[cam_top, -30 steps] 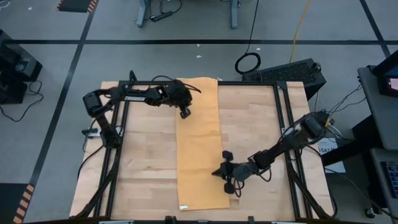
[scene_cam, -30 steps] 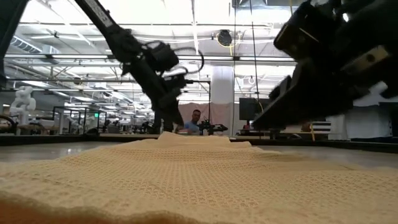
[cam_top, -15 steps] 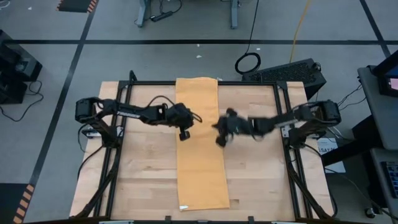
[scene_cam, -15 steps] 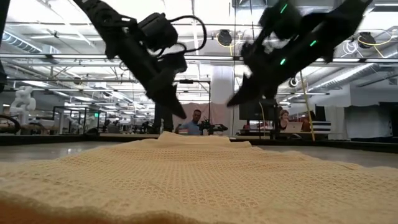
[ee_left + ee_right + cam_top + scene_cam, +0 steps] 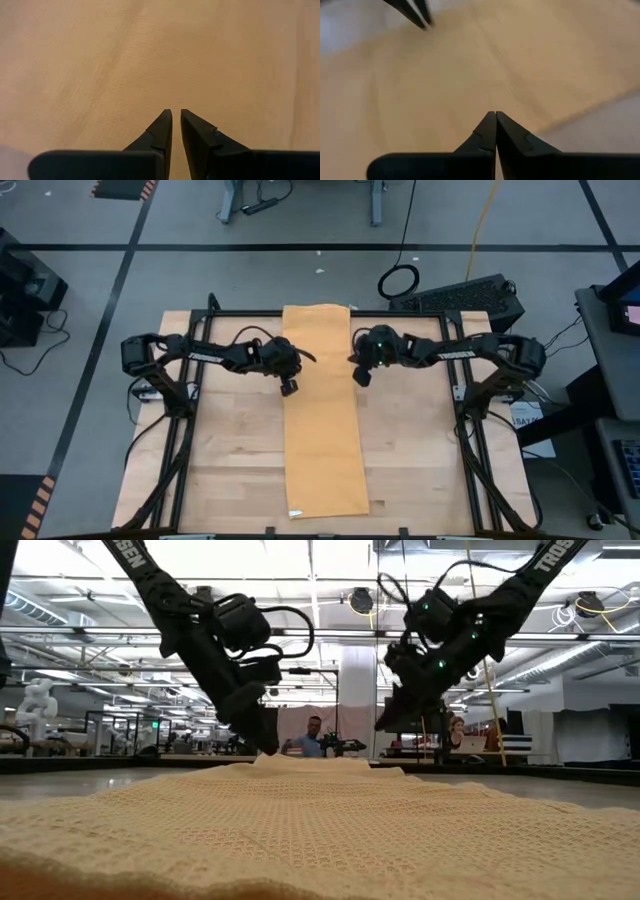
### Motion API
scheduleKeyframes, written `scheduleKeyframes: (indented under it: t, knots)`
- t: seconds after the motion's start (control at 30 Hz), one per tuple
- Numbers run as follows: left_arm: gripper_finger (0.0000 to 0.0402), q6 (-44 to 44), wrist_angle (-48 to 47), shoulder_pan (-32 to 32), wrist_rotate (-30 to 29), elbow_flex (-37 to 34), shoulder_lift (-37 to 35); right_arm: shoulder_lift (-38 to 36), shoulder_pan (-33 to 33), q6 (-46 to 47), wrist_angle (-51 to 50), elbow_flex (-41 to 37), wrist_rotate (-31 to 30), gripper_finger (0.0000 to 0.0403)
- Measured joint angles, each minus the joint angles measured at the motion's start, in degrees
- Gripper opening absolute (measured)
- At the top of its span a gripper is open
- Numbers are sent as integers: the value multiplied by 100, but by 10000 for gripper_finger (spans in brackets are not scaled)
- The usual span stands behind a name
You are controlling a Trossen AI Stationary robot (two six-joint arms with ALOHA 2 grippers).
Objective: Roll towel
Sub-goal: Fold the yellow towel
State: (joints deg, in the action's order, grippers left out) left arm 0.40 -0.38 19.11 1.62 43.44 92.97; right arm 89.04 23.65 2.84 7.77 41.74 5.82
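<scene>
The towel (image 5: 322, 420) is a long mustard-yellow strip lying flat on the wooden table, running from the far edge to the near edge, with a small white tag (image 5: 296, 513) at its near left corner. My left gripper (image 5: 288, 387) hovers over the towel's left edge in its far half, fingers nearly together with only a thin slit between them (image 5: 176, 112) and nothing in it. My right gripper (image 5: 362, 377) hovers over the right edge opposite, shut and empty (image 5: 495, 114). In the low view both grippers hang just above the cloth (image 5: 300, 820).
Black frame rails (image 5: 196, 380) run along the table's sides and far edge. A black device (image 5: 460, 295) and a cable coil (image 5: 399, 281) lie beyond the far right corner. People (image 5: 315, 735) sit in the room behind the table.
My right gripper has swung from over the towel's near right part toward the far edge, rising and turning, and now stands opposite the left one. My left gripper has moved a little toward the near edge and down. The towel has stayed flat.
</scene>
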Motion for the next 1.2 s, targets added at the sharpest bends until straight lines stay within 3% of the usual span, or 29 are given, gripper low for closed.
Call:
scheduleKeyframes:
  t: [0.17, 0.3, 0.4, 0.67, 1.2]
  knots:
    - [44, -424, -57, -238, 301, 2, 2, 103, -77, 122, -202, 0, 363, 0]
    - [44, -246, -295, -408, -379, 2, 1, 524, -247, 155, 163, 0, 358, 0]
    - [44, 179, -311, -374, -300, -92, 1, 1015, -277, 165, 393, 58, 507, 0]
    - [44, 320, -103, 228, -61, -264, 2, 1729, -215, 209, -150, 774, 300, 0]
    - [44, 924, 988, 1273, -301, -254, 544, 1779, 183, 536, -660, 1102, -143, 0]
